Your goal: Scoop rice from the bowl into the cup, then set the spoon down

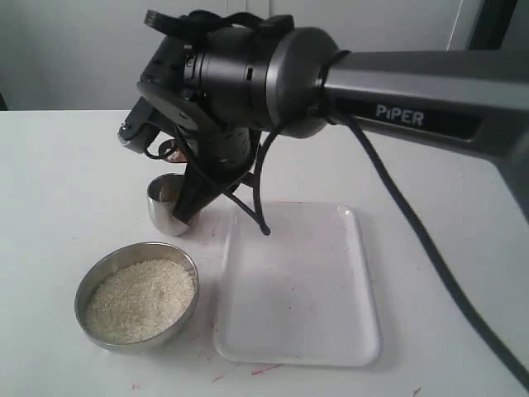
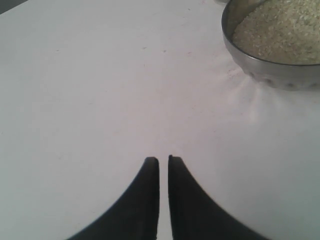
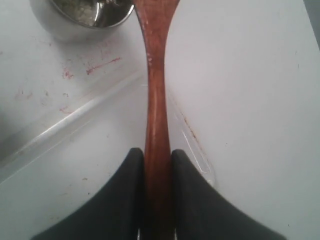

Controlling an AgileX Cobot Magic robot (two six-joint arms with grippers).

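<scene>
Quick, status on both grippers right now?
Left gripper: closed, empty.
Right gripper: closed on the spoon handle.

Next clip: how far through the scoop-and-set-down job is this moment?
Done, at least partly: some rice lies in the cup, while the bowl holds plenty. In hand: the right gripper is shut on the spoon handle, its head near the cup. The left gripper is shut and empty. Left: perhaps more scoops, then setting the spoon down.
</scene>
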